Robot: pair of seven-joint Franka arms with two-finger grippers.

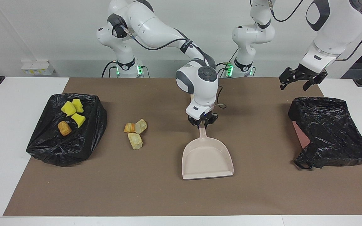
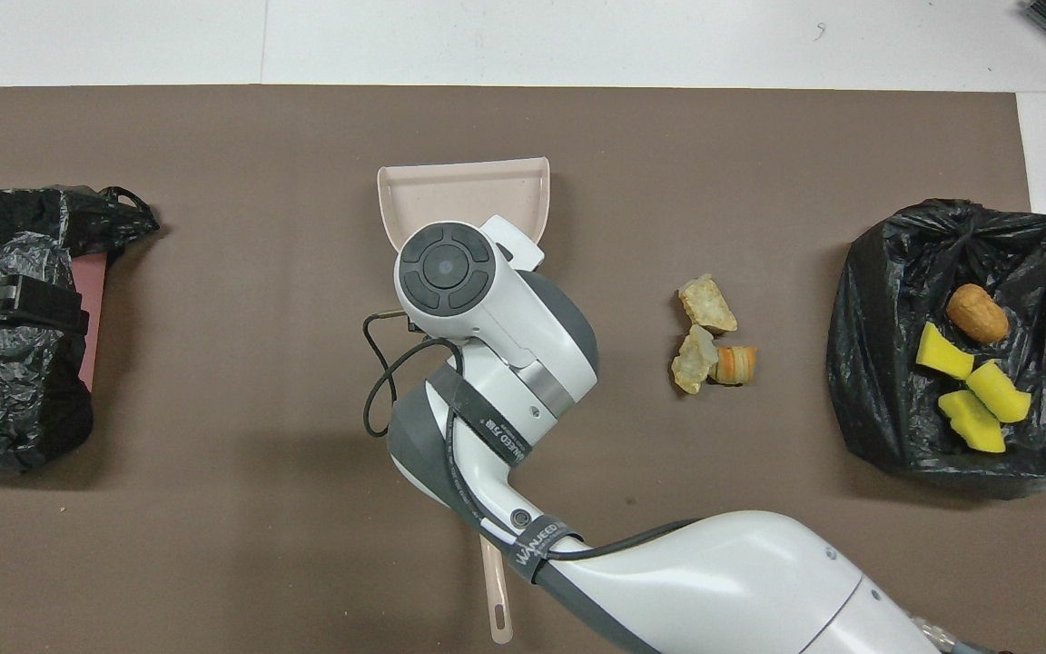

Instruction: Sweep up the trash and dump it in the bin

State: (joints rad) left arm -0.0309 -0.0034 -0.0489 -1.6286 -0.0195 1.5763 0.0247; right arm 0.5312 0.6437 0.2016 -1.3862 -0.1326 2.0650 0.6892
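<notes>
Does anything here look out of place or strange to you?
Yes. Three bread-like lumps lie loose on the brown mat, between the dustpan and the trash-holding bin. The other bin stands with its pink wall exposed.

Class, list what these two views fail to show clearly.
1. Overhead view: the right end effector and its grip on the dustpan handle, hidden under its own arm.
2. Both views: the inside of the bin under the left end effector, hidden by its black bag.
</notes>
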